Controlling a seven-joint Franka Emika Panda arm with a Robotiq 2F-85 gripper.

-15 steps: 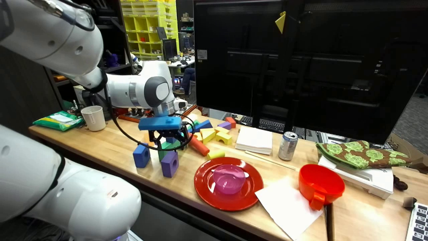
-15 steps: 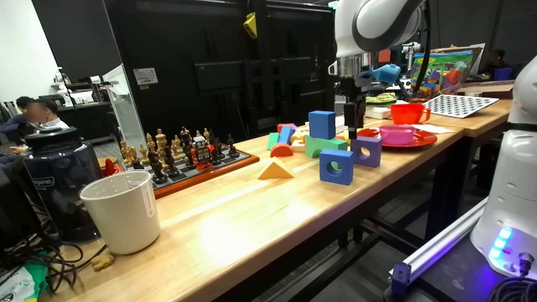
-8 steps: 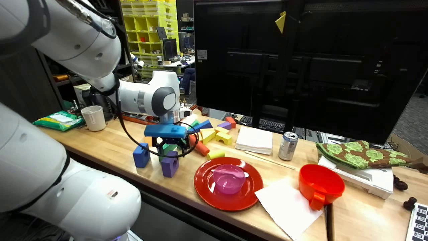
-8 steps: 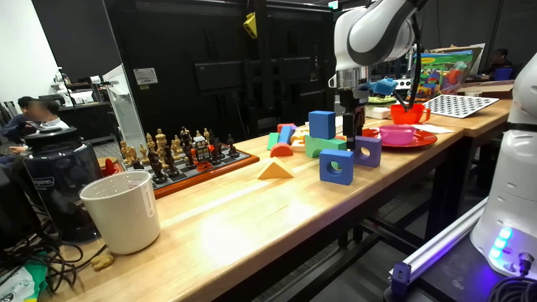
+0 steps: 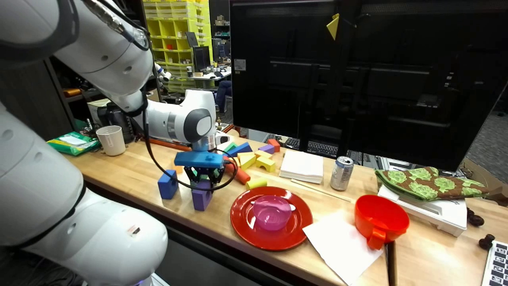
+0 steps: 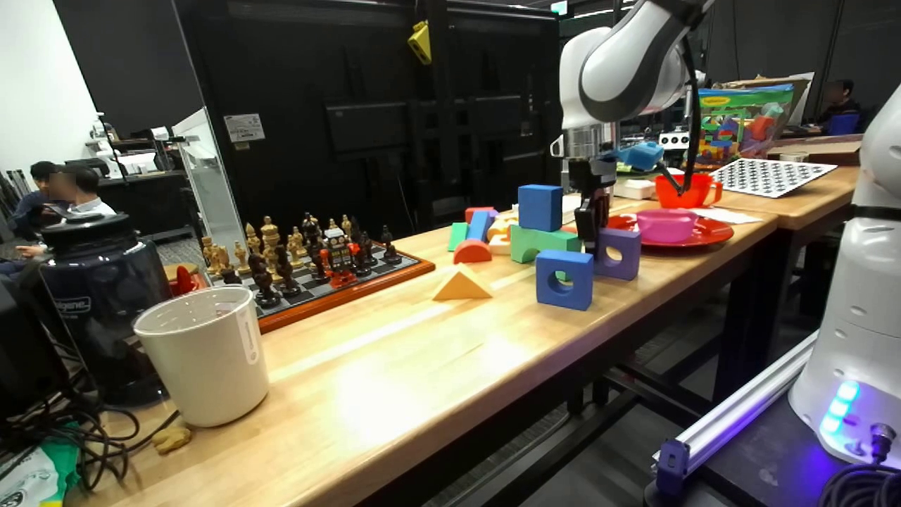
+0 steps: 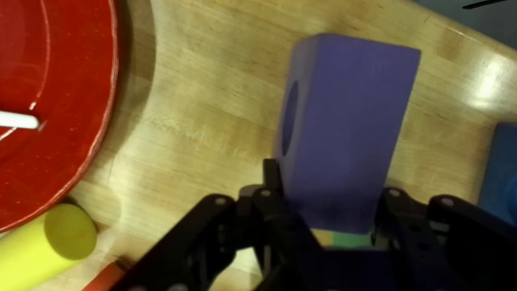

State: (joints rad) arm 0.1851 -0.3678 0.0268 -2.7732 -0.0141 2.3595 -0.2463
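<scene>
The purple block [image 7: 355, 121] with a round hole stands upright near the front edge of the table. My gripper [image 7: 331, 190] points down over it, shut on its upper part, one finger against each side; the wrist view shows no gap along either finger. The block [image 6: 623, 264] rests on the tabletop. Close by stands a blue block [image 6: 563, 280] with a hole. Behind it in an exterior view, a green arch [image 6: 524, 245] carries a solid blue block [image 6: 540, 208]. The far fingertip is partly hidden by the purple block.
A red plate [image 5: 242, 228] with a pink bowl [image 5: 272, 214] lies beside the blocks. Several loose blocks, including a yellow cylinder [image 5: 256, 183], lie behind. A red cup [image 5: 381, 218], a can [image 5: 341, 173], a chessboard [image 6: 310, 299] and a white mug [image 6: 204, 359] also stand on the table.
My gripper has come down and slightly sideways onto the purple block. Its fingers, wide apart before, have drawn in against the block's sides. The other objects stay practically where they were.
</scene>
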